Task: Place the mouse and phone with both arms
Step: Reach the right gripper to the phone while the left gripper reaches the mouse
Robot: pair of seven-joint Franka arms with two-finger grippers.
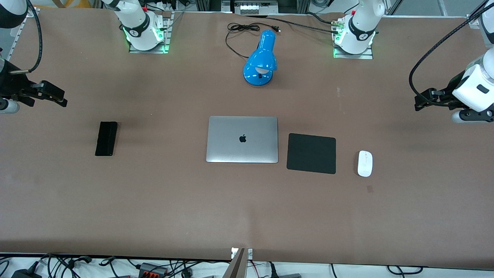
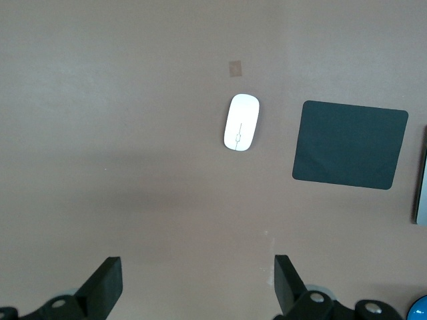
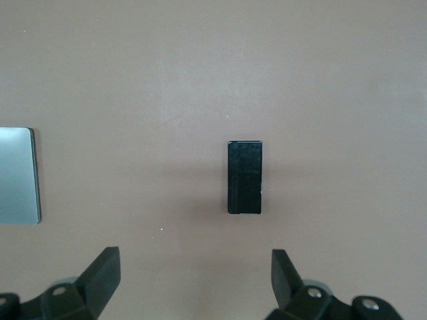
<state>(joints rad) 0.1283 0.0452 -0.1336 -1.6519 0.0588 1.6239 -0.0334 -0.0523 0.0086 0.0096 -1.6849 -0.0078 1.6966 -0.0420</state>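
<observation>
1. Right gripper [image 1: 52, 94]: you find it up over bare table at the right arm's end, fingers [image 3: 100, 273] spread wide, holding nothing.

2. Phone [image 1: 106, 138]: black, slim, lying flat on the table, well apart from the laptop and toward the right arm's end. Its long axis runs toward and away from the front camera. In the right wrist view the phone [image 3: 244, 177] sits between the lines of the two open fingers, narrow sides facing them. You would judge the right arm the nearer one for this item.

3. Laptop [image 1: 242, 139]: silver, lid closed, mid-table. Blue desk lamp [image 1: 261, 63] stands farther from the front camera than the laptop.

4. Mouse pad [image 1: 311, 153]: matte black, just beside the laptop, toward the left arm's end.

5. Mouse [image 1: 364, 163]: white oval, on the table near the pad but not on it, toward the left arm's end. Long axis also runs toward and away from the front camera. In the left wrist view the mouse [image 2: 241, 122] lies ahead, between the finger lines.

6. Left gripper [image 1: 424, 101]: over bare table at the left arm's end, fingers [image 2: 287, 280] wide apart, empty. You would judge it nearer the mouse.
</observation>
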